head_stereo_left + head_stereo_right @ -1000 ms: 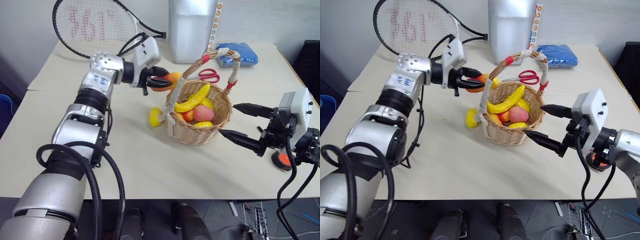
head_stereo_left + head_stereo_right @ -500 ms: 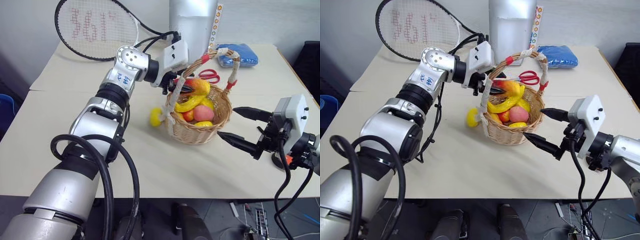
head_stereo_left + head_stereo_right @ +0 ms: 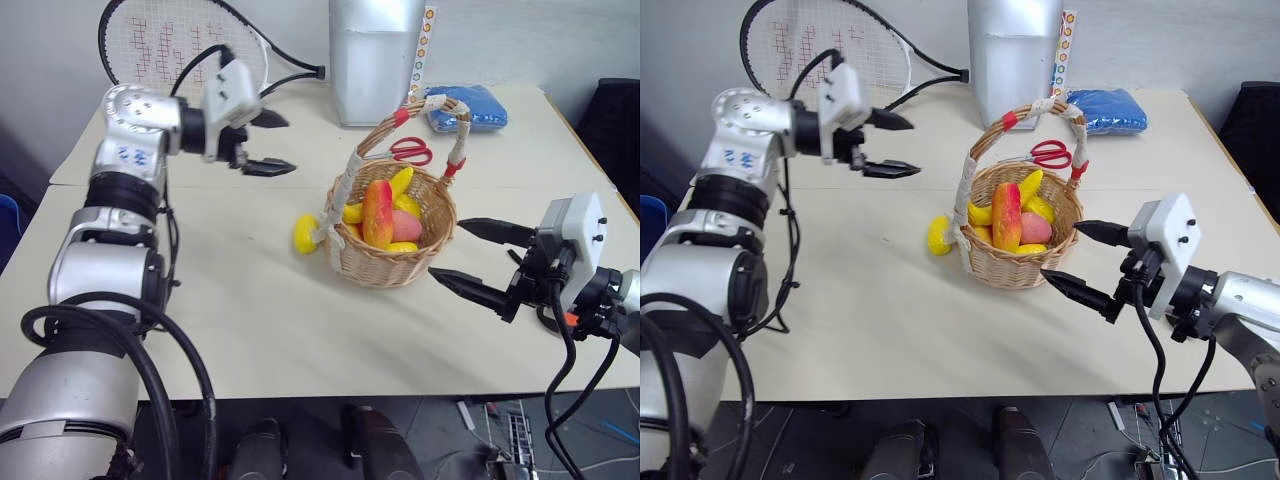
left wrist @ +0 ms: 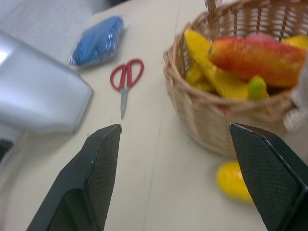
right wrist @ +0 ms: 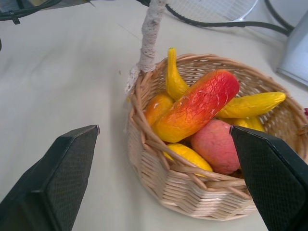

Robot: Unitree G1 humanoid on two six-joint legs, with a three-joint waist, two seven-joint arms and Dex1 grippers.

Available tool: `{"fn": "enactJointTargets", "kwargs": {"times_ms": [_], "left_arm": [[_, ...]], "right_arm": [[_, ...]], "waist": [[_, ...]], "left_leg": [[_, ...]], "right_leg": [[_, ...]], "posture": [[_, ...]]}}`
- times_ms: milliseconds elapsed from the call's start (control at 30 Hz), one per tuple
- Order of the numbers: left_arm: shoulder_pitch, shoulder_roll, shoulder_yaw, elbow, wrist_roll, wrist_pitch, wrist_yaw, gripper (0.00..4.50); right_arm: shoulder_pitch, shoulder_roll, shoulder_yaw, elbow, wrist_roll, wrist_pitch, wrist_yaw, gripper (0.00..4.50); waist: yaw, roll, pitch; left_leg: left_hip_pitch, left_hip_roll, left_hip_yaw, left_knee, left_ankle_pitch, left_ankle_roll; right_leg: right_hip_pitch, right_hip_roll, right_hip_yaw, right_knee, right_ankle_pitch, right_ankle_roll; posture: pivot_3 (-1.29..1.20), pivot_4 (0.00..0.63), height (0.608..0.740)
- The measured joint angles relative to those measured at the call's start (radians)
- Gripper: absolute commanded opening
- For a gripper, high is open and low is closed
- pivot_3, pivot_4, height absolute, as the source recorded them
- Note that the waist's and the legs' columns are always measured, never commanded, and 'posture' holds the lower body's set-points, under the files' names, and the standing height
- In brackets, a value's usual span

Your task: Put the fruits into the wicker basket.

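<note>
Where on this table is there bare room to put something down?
The near table, in front of the wicker basket and lemon, is bare. It is crowded at the back: racket, silver container, scissors, blue bag.

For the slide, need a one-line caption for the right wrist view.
Open right gripper faces the wicker basket holding the mango, banana and other fruits.

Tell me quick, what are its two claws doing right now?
Left gripper: open, holding nothing, off to the side of the wicker basket.
Right gripper: open, holding nothing, beside the basket.
</note>
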Motion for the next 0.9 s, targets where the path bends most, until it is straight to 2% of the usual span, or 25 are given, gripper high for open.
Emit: {"fn": "enactJointTargets", "kwargs": {"times_ms": [100,167,233,400,533,667,767,900], "left_arm": [[0.224,0.094,0.032,-0.343,-0.069,0.207,-0.035,3.75],[0.459,0.201,0.094,-0.675,-0.139,0.407,-0.031,3.75],[0.588,0.257,0.144,-0.856,-0.185,0.546,-0.013,3.75],[0.706,0.294,0.230,-1.155,-0.291,0.775,0.091,3.75],[0.705,0.182,0.208,-1.275,-0.348,0.986,0.263,3.75],[0.624,0.039,0.152,-1.301,-0.363,1.232,0.476,3.75],[0.589,-0.022,0.110,-1.290,-0.357,1.296,0.573,3.75],[0.503,-0.121,0.026,-1.135,-0.295,1.317,0.722,3.75]], "right_arm": [[-0.008,-0.001,0.002,0.004,0.001,-0.001,0.018,4.50],[-0.016,-0.010,0.002,0.011,0.003,0.000,0.037,4.50],[-0.017,-0.014,-0.004,0.029,0.003,0.000,0.048,4.50],[-0.028,-0.014,-0.001,0.038,0.002,0.001,0.067,4.50],[-0.036,-0.014,0.006,0.040,0.001,0.001,0.075,4.50],[-0.039,-0.014,0.019,0.039,0.001,0.001,0.080,4.50],[-0.038,-0.014,0.019,0.038,0.001,0.002,0.080,4.50],[-0.034,-0.014,0.025,0.032,-0.009,0.000,0.075,4.50]], "waist": [[0.000,0.000,0.000],[-0.013,0.000,0.000],[-0.012,-0.001,0.000],[0.012,-0.001,-0.001],[0.017,-0.001,-0.001],[0.017,-0.001,-0.001],[0.014,-0.001,-0.001],[0.011,-0.001,-0.001]], "left_leg": [[0.000,0.001,0.000,0.000,0.001,-0.002],[0.001,0.004,0.001,0.000,0.002,-0.005],[0.000,0.004,-0.003,0.001,0.001,-0.004],[0.002,-0.005,-0.007,0.001,0.003,0.000],[0.003,-0.009,-0.007,0.001,0.004,0.003],[0.002,-0.009,-0.007,0.001,0.005,0.003],[0.002,-0.008,-0.007,0.000,0.005,0.002],[0.002,-0.009,-0.007,0.000,0.005,0.002]], "right_leg": [[0.000,0.000,0.000,0.001,0.000,0.000],[0.000,-0.006,0.002,0.001,-0.001,-0.001],[0.001,-0.007,0.000,0.001,-0.001,-0.002],[0.004,-0.008,-0.002,0.000,-0.002,-0.004],[0.004,-0.009,-0.002,0.001,0.000,0.000],[0.004,-0.009,-0.001,0.001,0.000,0.000],[0.004,-0.009,-0.001,0.001,0.000,0.000],[0.004,-0.009,-0.001,0.000,0.000,0.000]], "posture": [[0.00,0.150,0.740],[0.00,0.150,0.740],[0.00,0.150,0.740],[0.00,0.150,0.740],[0.00,0.150,0.740],[0.00,0.150,0.740],[0.00,0.150,0.740],[0.00,0.150,0.740]]}}
